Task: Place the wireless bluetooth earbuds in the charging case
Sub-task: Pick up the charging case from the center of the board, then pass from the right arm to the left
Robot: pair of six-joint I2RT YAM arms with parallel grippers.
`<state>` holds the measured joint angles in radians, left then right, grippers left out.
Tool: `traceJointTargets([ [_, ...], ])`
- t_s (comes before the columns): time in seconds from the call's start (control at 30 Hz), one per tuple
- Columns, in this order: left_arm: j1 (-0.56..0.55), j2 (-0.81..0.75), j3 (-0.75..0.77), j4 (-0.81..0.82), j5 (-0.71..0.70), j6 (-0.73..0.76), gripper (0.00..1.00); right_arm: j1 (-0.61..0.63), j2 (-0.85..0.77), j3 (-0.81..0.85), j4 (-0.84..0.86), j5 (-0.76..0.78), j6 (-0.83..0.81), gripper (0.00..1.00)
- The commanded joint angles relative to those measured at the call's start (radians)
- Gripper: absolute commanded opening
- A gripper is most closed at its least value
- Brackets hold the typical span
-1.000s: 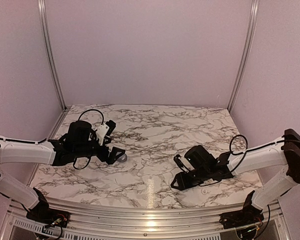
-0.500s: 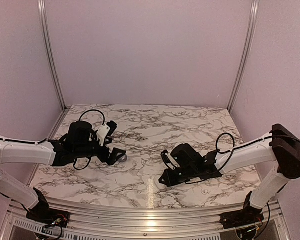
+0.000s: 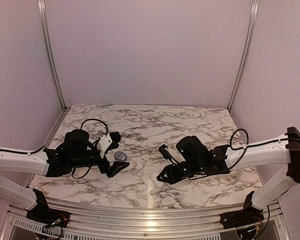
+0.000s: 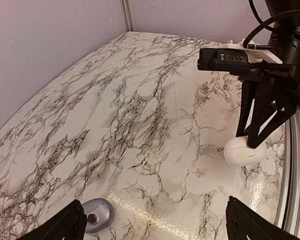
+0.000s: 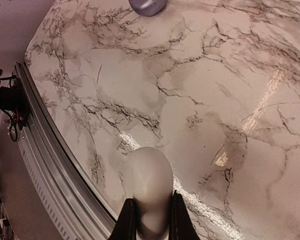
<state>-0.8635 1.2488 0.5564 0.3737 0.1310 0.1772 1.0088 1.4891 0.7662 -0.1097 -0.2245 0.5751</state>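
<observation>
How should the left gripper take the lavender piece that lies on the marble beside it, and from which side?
Take the lavender piece by its rounded outer edge, coming down from above with the open left gripper, one finger on each side. It lies flat and low on the table, dark well up, so a sideways approach would likely find little to hold.

My right wrist view cuts the charging case point(image 5: 147, 5) at its top edge and the white shell point(image 5: 149, 185) at the bottom; I cannot find the earbuds.
</observation>
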Motion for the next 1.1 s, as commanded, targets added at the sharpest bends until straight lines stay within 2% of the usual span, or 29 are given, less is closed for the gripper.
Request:
traceJointTargets([
  [0.0, -0.019, -0.082, -0.044, 0.093, 0.083, 0.064, 0.98, 0.006, -0.125, 0.05, 0.016, -0.051, -0.059, 0.0],
  [0.2, -0.029, -0.146, -0.079, 0.135, 0.291, 0.047, 0.96, 0.026, -0.233, 0.079, 0.005, -0.048, -0.17, 0.0],
  [0.37, -0.029, -0.148, -0.077, 0.172, 0.374, -0.012, 0.96, 0.041, -0.28, 0.106, 0.024, -0.038, -0.273, 0.0],
  [0.63, -0.029, -0.079, -0.009, 0.195, 0.497, -0.168, 0.95, 0.164, -0.297, 0.147, 0.052, 0.149, -0.44, 0.0],
  [0.73, -0.029, -0.056, 0.016, 0.204, 0.503, -0.249, 0.9, 0.213, -0.289, 0.165, 0.059, 0.217, -0.48, 0.0],
  [0.87, -0.028, -0.012, 0.058, 0.206, 0.542, -0.33, 0.82, 0.218, -0.269, 0.191, 0.058, 0.22, -0.501, 0.0],
  [0.93, -0.029, 0.004, 0.073, 0.209, 0.56, -0.363, 0.72, 0.22, -0.256, 0.202, 0.056, 0.218, -0.509, 0.0],
  [1.0, -0.029, 0.015, 0.082, 0.212, 0.575, -0.368, 0.67, 0.22, -0.245, 0.21, 0.057, 0.217, -0.515, 0.0],
  [1.07, -0.029, 0.016, 0.079, 0.218, 0.584, -0.364, 0.66, 0.22, -0.231, 0.218, 0.056, 0.22, -0.518, 0.0],
])
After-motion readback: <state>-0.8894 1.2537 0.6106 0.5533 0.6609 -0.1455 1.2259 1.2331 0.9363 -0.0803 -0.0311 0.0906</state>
